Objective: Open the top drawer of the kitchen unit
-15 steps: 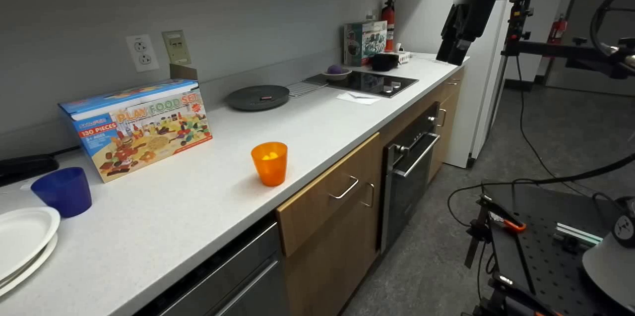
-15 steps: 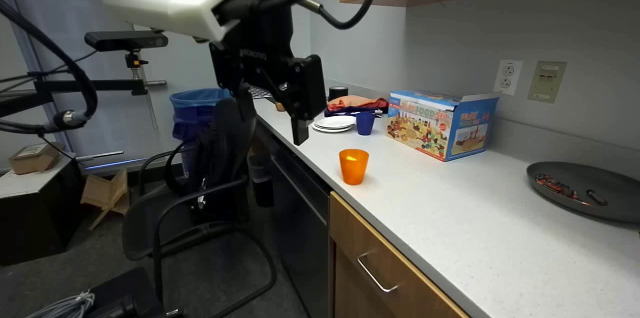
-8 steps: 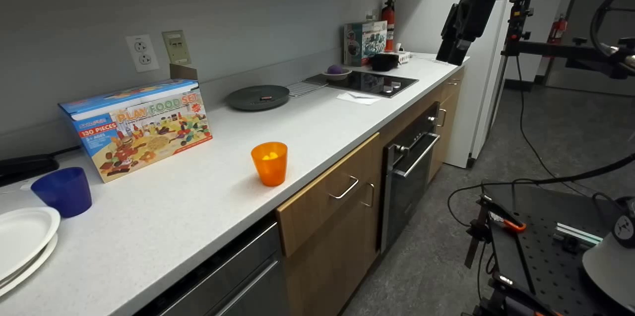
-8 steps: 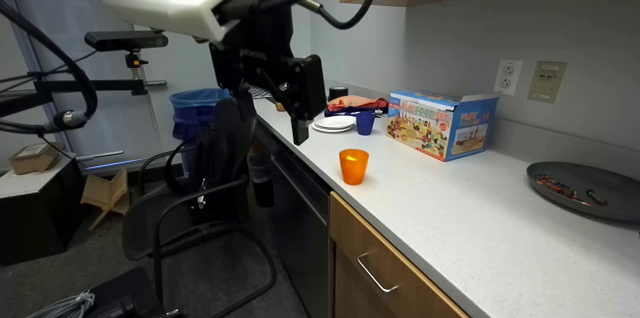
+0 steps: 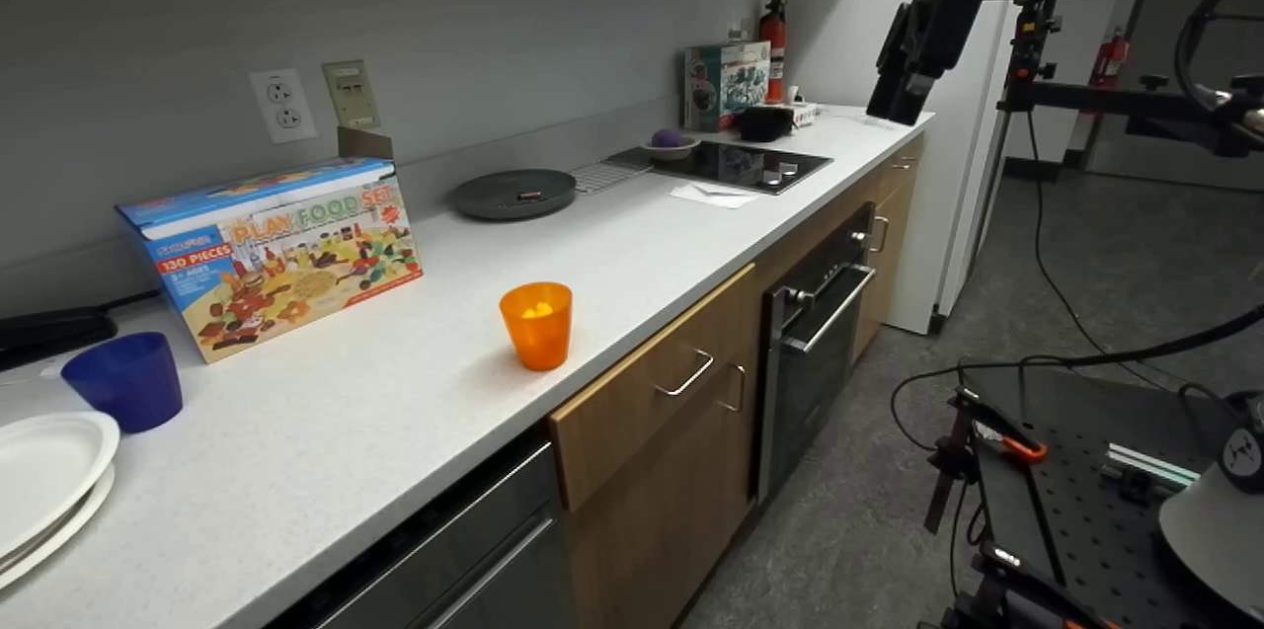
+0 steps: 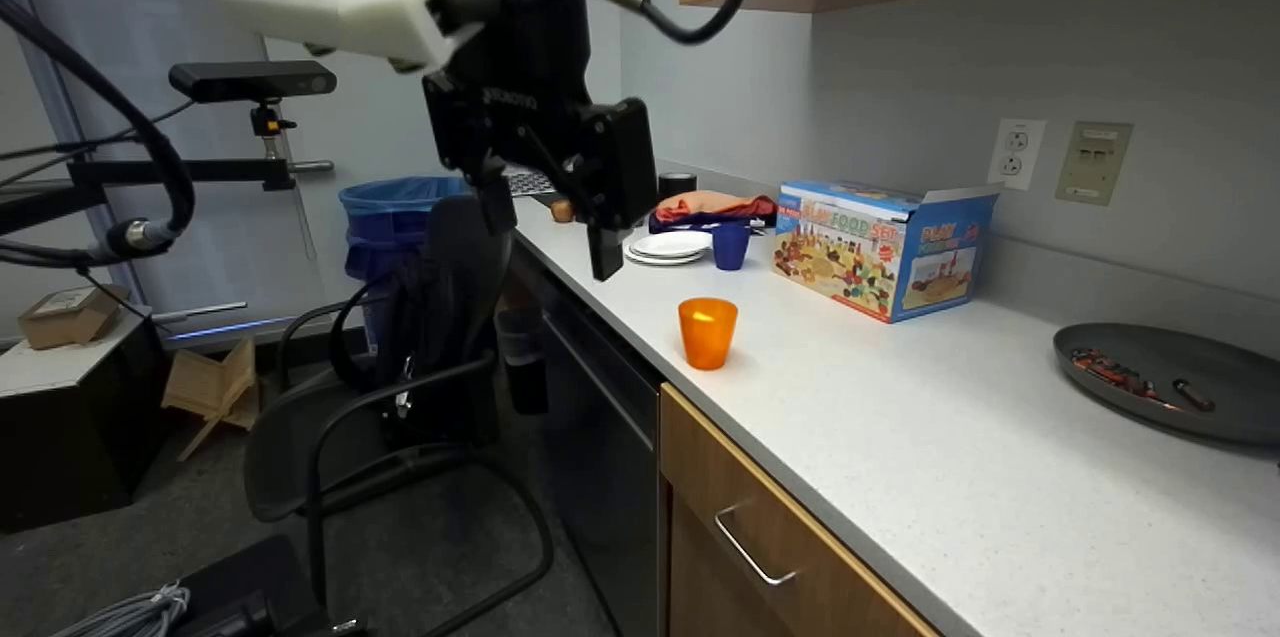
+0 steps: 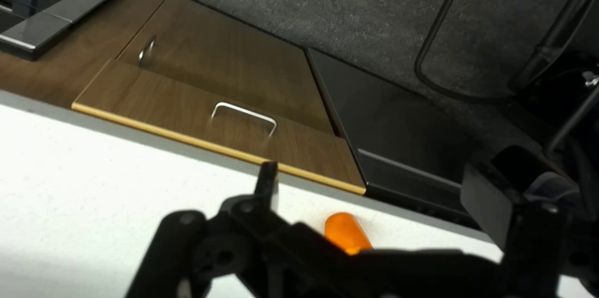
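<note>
Gripper (image 6: 551,239) hangs well above the level of the white worktop (image 6: 900,447), its 2 fingers (image 7: 268,181) spread wide apart and holding nothing. Well below it, the top drawer (image 7: 234,130) sits in the kitchen unit (image 5: 652,530), under the worktop and between the black oven (image 5: 815,402) and the dark grey front (image 5: 494,532). Its 1 silver handle (image 7: 246,112) shows in both exterior views; whether the drawer stands slightly ajar cannot be told. Near it, 1 orange cup (image 5: 538,338) stands upright by the worktop's edge.

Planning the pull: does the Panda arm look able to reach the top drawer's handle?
Likely yes: the gripper is open and nothing visible blocks the silver bar handle; the orange cup stands above, on the white worktop.
</note>
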You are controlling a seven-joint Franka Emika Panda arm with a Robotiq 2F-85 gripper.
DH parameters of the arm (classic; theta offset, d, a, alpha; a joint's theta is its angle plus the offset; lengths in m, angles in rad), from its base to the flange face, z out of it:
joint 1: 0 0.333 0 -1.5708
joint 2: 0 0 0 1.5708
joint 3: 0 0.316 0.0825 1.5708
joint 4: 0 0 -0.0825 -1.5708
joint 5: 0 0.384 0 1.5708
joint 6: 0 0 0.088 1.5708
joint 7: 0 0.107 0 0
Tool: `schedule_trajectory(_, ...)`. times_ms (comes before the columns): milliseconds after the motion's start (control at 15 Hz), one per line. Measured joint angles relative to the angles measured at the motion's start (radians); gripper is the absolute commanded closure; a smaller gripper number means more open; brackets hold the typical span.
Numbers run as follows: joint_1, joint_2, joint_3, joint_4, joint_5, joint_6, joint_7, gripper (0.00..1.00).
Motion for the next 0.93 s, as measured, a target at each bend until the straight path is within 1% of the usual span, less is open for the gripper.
schedule_trajectory(333, -0.001, 0.149, 0.027, 0.282, 0.0, -0.062, 0.091, 0.0)
schedule_trajectory(467, -0.003, 0.207, 0.039, 0.364, 0.0, -0.086, 0.122, 0.0)
schedule_trajectory(667, -0.004, 0.243, 0.041, 0.39, 0.0, -0.092, 0.13, 0.0)
schedule_trajectory(933, -0.005, 0.244, 0.041, 0.389, 0.0, -0.092, 0.13, 0.0)
